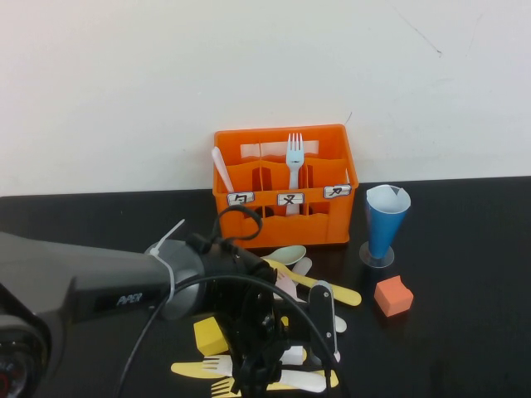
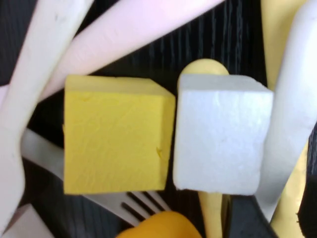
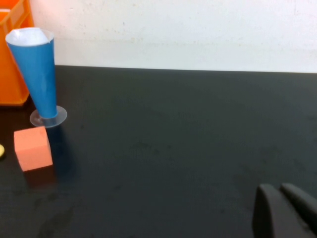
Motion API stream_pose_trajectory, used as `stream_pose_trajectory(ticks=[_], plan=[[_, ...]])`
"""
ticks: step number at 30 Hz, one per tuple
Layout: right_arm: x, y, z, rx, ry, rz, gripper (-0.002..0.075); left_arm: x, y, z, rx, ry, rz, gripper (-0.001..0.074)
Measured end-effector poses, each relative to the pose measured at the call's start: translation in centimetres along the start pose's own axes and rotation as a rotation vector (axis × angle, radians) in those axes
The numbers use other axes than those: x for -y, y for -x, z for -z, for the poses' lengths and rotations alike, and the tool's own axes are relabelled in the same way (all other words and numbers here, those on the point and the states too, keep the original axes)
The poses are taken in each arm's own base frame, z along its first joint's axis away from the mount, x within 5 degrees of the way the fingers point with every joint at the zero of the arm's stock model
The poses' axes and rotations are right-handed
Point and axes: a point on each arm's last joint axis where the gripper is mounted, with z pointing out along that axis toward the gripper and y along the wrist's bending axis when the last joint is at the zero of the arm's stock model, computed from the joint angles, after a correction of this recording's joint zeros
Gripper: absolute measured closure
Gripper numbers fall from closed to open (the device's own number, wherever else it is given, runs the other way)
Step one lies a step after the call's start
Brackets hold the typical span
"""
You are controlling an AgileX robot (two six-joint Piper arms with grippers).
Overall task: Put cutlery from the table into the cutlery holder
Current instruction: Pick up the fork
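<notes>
The orange cutlery holder [image 1: 282, 186] stands at the back of the black table [image 1: 465, 249], with a white fork [image 1: 294, 157] in its middle compartment and a pale handle [image 1: 221, 170] in its left one. Loose cutlery lies in front: a pale green spoon [image 1: 287, 254], a yellow knife [image 1: 328, 288] and a white fork [image 1: 217, 363]. My left gripper [image 1: 311, 348] is low over this pile. In the left wrist view its dark fingers [image 2: 246, 219] stand apart around a white handle [image 2: 292, 109] and a yellow piece [image 2: 290, 208]. My right gripper [image 3: 283, 206] is shut and empty above bare table.
A yellow cube [image 2: 116, 136] and a white cube [image 2: 220, 134] sit on the cutlery under the left wrist. Another yellow cube [image 1: 210, 335] lies left of the pile. A blue cone cup [image 1: 386, 220] and an orange cube [image 1: 393, 296] stand to the right.
</notes>
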Motion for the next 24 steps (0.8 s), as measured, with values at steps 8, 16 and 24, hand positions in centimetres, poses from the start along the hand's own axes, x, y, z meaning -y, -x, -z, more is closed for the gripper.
stream_pose_trajectory(ticks=[8,16,24], plan=[[0.0,0.0,0.0,0.0,0.0,0.0,0.0729,0.3,-0.4,-1.7,-0.038,-0.045,-0.004,0.0473],[0.0,0.0,0.0,0.0,0.0,0.0,0.0729,0.2,-0.2,-1.8,-0.019,-0.025,-0.005,0.039],[0.0,0.0,0.0,0.0,0.0,0.0,0.0729,0.4,0.0,-1.9,-0.004,-0.055,0.045,0.0451]])
